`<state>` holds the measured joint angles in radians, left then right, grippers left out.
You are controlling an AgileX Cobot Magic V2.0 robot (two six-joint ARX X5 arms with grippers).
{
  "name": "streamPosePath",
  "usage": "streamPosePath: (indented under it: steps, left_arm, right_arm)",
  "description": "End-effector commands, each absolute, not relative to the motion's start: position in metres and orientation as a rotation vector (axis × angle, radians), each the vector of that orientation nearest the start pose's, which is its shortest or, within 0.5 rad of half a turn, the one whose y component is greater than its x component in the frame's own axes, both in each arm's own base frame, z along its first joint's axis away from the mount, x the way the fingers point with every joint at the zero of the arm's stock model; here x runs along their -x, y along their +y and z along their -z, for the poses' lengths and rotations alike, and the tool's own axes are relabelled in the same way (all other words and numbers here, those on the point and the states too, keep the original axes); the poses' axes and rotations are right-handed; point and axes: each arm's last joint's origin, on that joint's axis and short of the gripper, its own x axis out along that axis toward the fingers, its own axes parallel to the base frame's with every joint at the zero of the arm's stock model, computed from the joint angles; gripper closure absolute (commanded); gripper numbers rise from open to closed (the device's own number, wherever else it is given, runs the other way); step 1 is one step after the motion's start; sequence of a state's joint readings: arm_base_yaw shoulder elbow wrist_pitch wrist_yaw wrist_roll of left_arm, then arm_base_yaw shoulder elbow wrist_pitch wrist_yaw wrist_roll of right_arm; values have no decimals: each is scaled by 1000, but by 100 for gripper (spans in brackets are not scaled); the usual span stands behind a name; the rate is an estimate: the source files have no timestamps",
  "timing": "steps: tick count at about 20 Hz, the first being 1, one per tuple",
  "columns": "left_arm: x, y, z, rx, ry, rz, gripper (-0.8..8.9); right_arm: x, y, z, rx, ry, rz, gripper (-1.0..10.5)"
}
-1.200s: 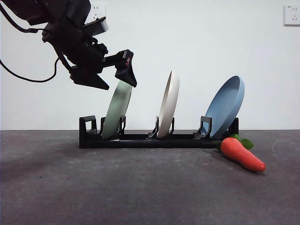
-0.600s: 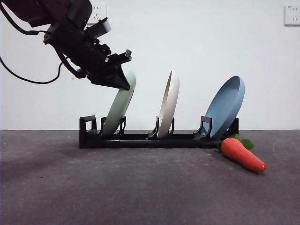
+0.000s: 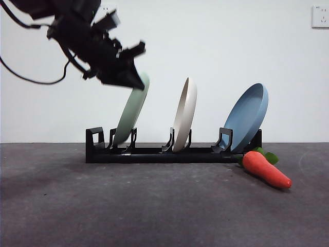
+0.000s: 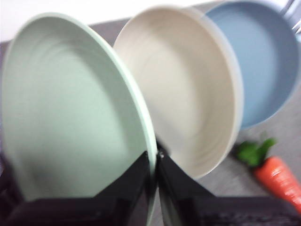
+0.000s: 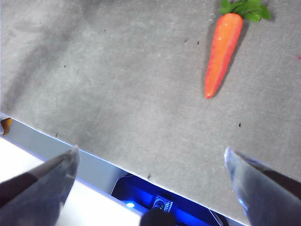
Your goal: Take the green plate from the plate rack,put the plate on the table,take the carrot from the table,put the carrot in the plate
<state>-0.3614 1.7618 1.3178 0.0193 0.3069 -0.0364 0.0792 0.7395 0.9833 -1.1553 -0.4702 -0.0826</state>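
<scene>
Green plate [image 3: 131,110]: my left gripper [image 3: 134,78] is pinched onto its top rim, one jaw on each face, its broad face seen in the left wrist view [image 4: 154,157]. Plate tilts steeply, upper edge leaning toward the cream plate [image 3: 184,114]; its lower edge sits at the leftmost bracket pair of the plate rack [image 3: 169,152], and I cannot tell whether it touches the slot floor. Clear gap between green rim and cream rim at the top. Blue plate [image 3: 249,116] leans in the rightmost slot, well apart from the gripper.

Carrot [image 3: 266,168] lies on the table [image 3: 154,206] just beside the rack's right end, leaves [image 3: 267,156] toward the rack, tip pointing away. Broad bare table in front of the rack.

Right gripper [image 5: 150,179]: jaws spread wide, holding nothing, above the table's near edge; carrot [image 5: 223,52] well apart from it.
</scene>
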Motion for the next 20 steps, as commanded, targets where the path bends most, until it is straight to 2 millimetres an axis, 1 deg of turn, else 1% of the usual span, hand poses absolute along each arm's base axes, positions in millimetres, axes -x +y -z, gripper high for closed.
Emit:
streamPosePath:
  steps: [1,3,5,7,10,12,14,16,18,20]
  left_arm:
    - [-370,-148,-306,49,342,669,821]
    - [-364,-147,-322,53,325,691,821]
    - [-354,-145,-337,55,346,714,821]
    - [-337,-142,-352,46,396,727,821]
    - [-295,-147,-371,-76,446,793,821]
    - [-262,-156,-381,-194,478,822,821]
    - [-231,-172,-381,-357,516,821,820]
    - [-207,-191,-375,-516,565,796,820]
    - [-192,-208,-365,-619,605,817,820]
    - [-183,-227,-355,-687,622,831,820]
  right_arm:
    - [-104,22,-325,-105,879,-548,289]
    - [-104,22,-325,-105,879,-548,290]
    - [-104,22,-325,-105,879,-548,289]
    - [-104,22,-325,-105,879,-548,289]
    - [-104,22,-326,-105,877,-548,289]
    - [-105,22,-326,-107,873,-547,289]
    - [-105,22,-326,-105,866,-546,289]
    - [-106,22,-327,-105,861,-547,290]
    - [-106,22,-327,-105,861,-547,289]
    - [-106,22,-327,-105,861,-547,290]
